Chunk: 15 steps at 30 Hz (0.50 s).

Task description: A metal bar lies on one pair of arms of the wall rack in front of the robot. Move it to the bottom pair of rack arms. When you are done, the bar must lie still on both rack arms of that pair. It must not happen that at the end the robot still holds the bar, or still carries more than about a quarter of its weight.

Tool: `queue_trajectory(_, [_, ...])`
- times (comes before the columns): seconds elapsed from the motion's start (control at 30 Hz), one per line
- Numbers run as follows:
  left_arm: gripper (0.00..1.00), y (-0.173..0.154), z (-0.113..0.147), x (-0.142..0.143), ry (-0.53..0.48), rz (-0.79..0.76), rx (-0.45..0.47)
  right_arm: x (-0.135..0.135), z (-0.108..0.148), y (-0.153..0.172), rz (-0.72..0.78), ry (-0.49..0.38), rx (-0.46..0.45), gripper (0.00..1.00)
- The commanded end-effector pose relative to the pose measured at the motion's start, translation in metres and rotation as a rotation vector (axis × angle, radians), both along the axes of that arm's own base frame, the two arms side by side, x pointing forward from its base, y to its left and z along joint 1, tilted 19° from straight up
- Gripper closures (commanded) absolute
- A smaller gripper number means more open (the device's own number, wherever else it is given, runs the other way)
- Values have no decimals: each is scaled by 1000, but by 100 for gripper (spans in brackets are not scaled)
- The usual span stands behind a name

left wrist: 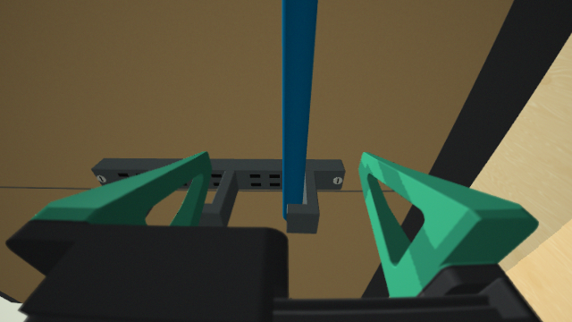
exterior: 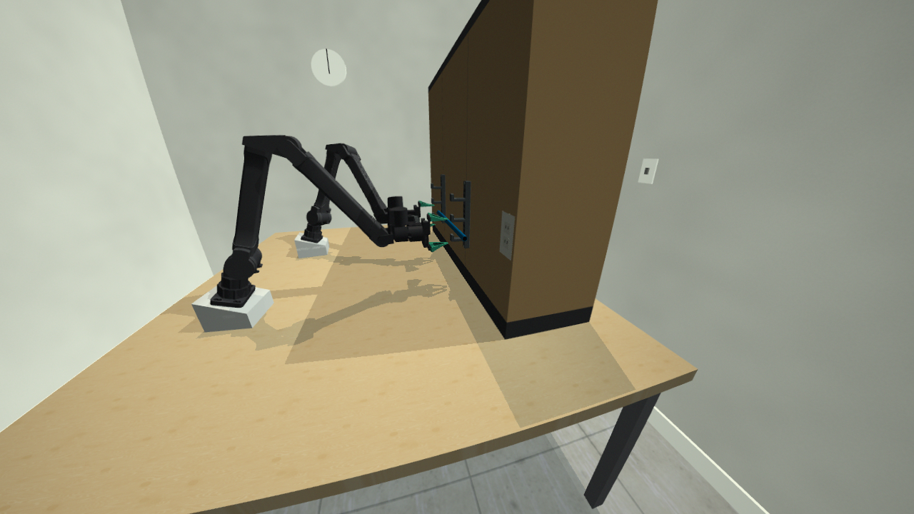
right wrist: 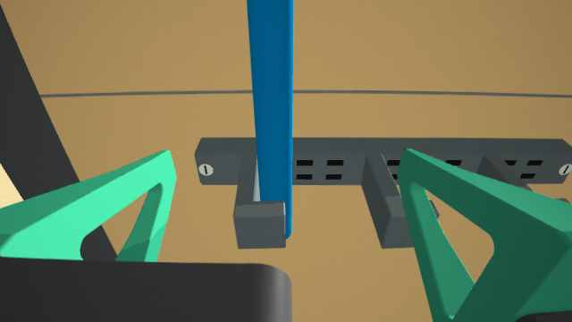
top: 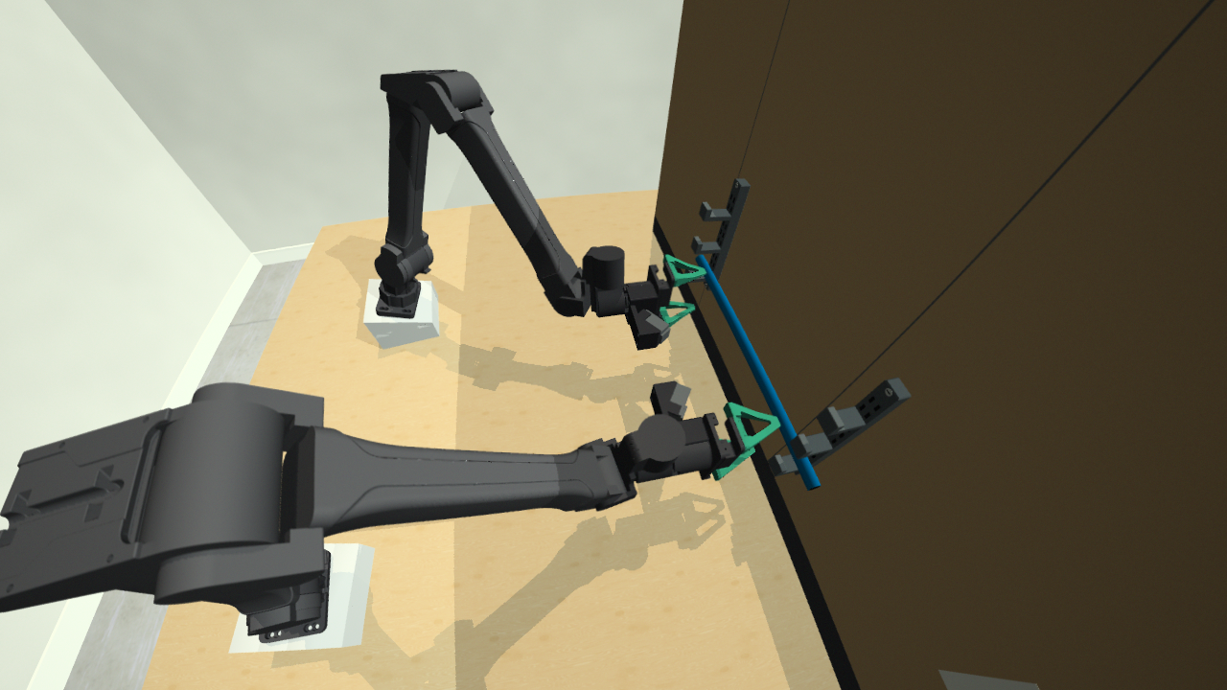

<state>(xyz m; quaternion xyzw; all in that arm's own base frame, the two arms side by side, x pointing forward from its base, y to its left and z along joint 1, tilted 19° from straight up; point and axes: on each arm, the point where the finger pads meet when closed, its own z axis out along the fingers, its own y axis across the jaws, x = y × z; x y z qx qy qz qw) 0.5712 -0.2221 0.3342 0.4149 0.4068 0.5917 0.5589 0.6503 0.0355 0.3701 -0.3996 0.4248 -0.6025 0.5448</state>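
Note:
The blue metal bar (top: 746, 338) (exterior: 453, 226) (left wrist: 299, 89) (right wrist: 273, 89) lies on the bottom pair of rack arms, behind the front lips of the left bottom rack arm (left wrist: 303, 219) and the right bottom rack arm (right wrist: 261, 225). My left gripper (top: 699, 291) (left wrist: 285, 160) is open and empty, at the far end of the bar in the top view. My right gripper (top: 766, 437) (right wrist: 286, 162) is open and empty near the other end. In the wrist views the bar runs between the spread fingers without touching them. The exact gap in front of it is hard to judge.
The brown wall panel (top: 1030, 343) stands behind the rack. Higher rack arms stick out above the bar, including the right middle rack arm (right wrist: 377, 192), which is close to my right gripper's upper finger. The table (exterior: 383, 396) is below, and an outlet plate (exterior: 505, 235) sits on the panel.

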Motion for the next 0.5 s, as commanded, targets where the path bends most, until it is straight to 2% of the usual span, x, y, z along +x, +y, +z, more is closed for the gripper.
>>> queue_trajectory(0.0, [0, -3, 21, -15, -46, -10, -23, -18, 39, 4, 9, -85, 19, 0])
queue_trajectory(0.47, [0, -3, 16, -27, -47, -10, -22, -30, 34, 8, 12, -89, 17, 0])
